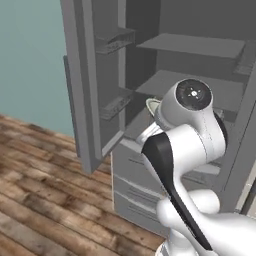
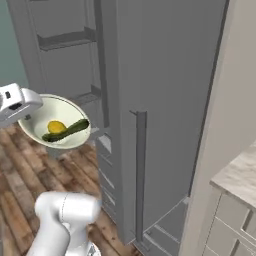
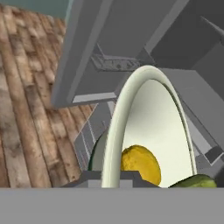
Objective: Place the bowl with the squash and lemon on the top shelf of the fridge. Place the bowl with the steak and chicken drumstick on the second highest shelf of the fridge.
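My gripper [image 3: 112, 178] is shut on the rim of the bowl with the squash and lemon [image 2: 59, 121], which it holds tilted in the air in front of the open fridge [image 1: 150, 65]. Inside the bowl lie the yellow lemon [image 2: 56, 126] and the dark green squash [image 2: 70, 130]; both also appear in the hand view, the lemon [image 3: 140, 164] beside the squash [image 3: 195, 181]. The top shelf [image 1: 195, 45] is well above the bowl, and the second shelf [image 1: 165, 82] is just above the bowl's rim [image 1: 152, 104]. The steak and the chicken drumstick are out of view.
The open left door [image 1: 85, 80] carries bins [image 1: 114, 41]. Drawers [image 1: 135, 185] sit below the shelves. The open right door has a vertical handle [image 2: 140, 170]. A stone counter [image 2: 240, 176] stands at the right. Wooden floor [image 1: 40, 200] lies to the left.
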